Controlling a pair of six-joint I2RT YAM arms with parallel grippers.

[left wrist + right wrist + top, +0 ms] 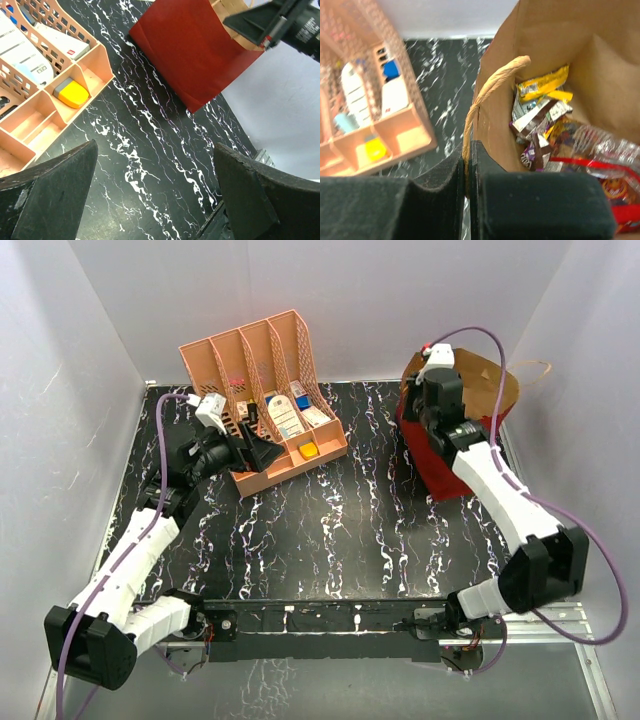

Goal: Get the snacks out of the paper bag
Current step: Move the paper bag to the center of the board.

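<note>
The paper bag (437,462), red outside and brown inside, stands at the far right of the table. My right gripper (428,405) is at its left rim. In the right wrist view my right gripper (469,152) is shut on the tan cord handle (490,90). The snacks (540,117) lie at the bottom of the bag: yellow, brown and purple packets and a shiny red one (615,187). My left gripper (155,185) hangs open above bare table, next to the organizer, and holds nothing. The bag (195,50) shows in its view too.
A salmon-pink slotted organizer (262,360) with small boxes and cards stands at the back left, its front tray (95,75) holding a yellow item (74,94). White walls close in the table on three sides. The bag's other cord handle (535,367) sticks out rightward.
</note>
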